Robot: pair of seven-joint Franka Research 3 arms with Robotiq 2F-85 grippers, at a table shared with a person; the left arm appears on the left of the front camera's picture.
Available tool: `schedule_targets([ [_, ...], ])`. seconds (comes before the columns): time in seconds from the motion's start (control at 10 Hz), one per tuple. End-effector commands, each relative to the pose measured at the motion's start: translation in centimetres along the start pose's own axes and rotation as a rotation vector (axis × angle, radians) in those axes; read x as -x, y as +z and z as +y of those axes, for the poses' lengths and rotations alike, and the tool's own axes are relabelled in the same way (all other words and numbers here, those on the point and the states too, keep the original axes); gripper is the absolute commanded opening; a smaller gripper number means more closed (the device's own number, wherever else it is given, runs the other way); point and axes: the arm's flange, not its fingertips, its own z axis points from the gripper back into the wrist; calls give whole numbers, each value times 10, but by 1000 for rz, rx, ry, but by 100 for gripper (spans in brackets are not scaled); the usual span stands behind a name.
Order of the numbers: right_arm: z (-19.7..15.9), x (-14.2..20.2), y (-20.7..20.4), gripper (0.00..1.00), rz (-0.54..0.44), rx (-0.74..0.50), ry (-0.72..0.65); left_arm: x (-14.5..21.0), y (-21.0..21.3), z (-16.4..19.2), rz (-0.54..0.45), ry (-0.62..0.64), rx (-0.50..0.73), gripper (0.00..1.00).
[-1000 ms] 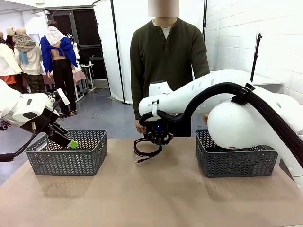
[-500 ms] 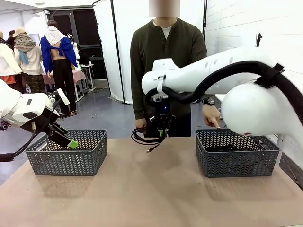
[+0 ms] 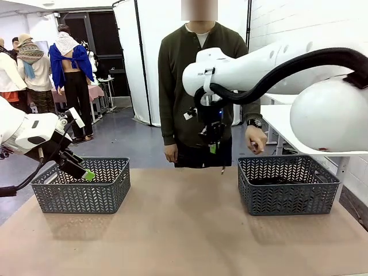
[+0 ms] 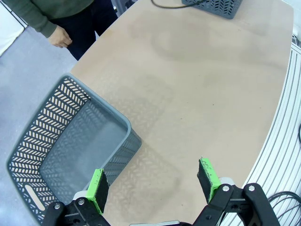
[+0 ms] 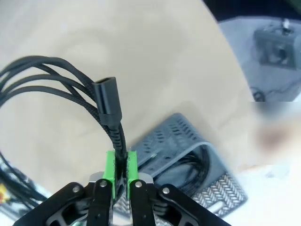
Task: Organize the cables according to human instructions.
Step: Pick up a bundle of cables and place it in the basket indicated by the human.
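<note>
Tan tabletop spans the room, a grey basket near each end. At the left, the left gripper hovers over the left basket, green pads spread wide with nothing between them. Mid-table, raised high before the person, the right gripper pinches a black cable; its coiled strands hang downward in front of the person's dark clothing. Farther right, the person's hand hangs above the right basket, which holds dark cords.
</note>
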Motion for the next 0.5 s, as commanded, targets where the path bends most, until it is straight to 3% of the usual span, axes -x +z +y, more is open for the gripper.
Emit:
schedule_targets([
  [0.0, -14, 25, 1, 0, -15, 3, 169, 0, -1, 2, -12, 7, 7, 100],
  [0.1, -20, 31, 1, 0, -10, -19, 242, 0, -1, 2, -12, 7, 7, 100],
  [0.3, -25, 30, 4, 0, -16, -100, 214, 0, -1, 2, -12, 7, 7, 100],
  [0.4, -27, 25, 6, 0, -2, -7, 217, 0, -1, 2, -12, 7, 7, 100],
])
